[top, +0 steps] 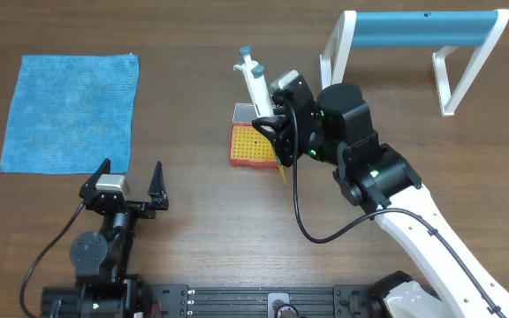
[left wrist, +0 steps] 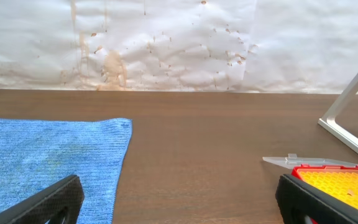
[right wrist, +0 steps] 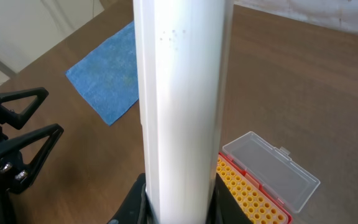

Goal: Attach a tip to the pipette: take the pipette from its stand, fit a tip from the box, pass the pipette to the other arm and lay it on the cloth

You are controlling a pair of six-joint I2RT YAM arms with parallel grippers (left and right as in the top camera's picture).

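My right gripper point(top: 269, 124) is shut on the white pipette point(top: 256, 86), holding it above the tip box point(top: 251, 146), a red box with a yellow rack of tips. In the right wrist view the pipette body point(right wrist: 182, 106) stands upright between the fingers, with the tip box point(right wrist: 253, 196) and its open clear lid point(right wrist: 272, 171) just below. A yellow tip point(top: 281, 168) pokes out under the gripper. The blue cloth point(top: 71, 112) lies at the far left. My left gripper point(top: 129, 183) rests open near the front, just in front of the cloth point(left wrist: 48, 165), holding nothing.
The pipette stand point(top: 414, 44), white legs with a blue crossbar, is at the back right; one leg point(left wrist: 350, 112) appears in the left wrist view. The left gripper point(right wrist: 17, 137) appears in the right wrist view. Bare brown table lies between the cloth and the tip box.
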